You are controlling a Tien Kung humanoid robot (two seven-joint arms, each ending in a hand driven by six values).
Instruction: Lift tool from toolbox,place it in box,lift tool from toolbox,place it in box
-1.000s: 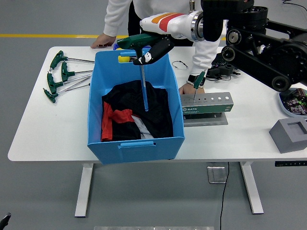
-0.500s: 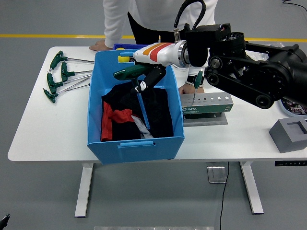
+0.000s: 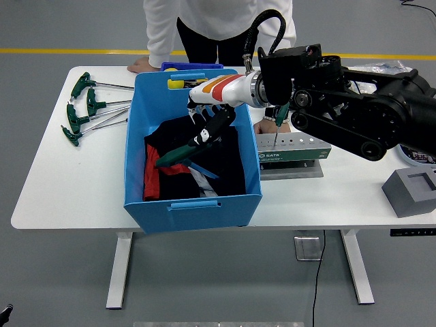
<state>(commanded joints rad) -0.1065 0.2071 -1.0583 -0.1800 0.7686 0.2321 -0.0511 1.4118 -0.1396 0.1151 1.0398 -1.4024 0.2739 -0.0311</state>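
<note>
Green-handled tool (image 3: 178, 155) lies low inside the blue box (image 3: 193, 203) at frame centre, right hand (image 3: 210, 126) just above, fingers seemingly loosening: placing step. Next, return to the toolbox (image 3: 293, 148).

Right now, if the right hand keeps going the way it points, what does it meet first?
Probably the dark clothing in the blue box. The right hand points down-left inside it, with the green-handled tool already low over the fabric. Depth is unclear from this one view.
</note>
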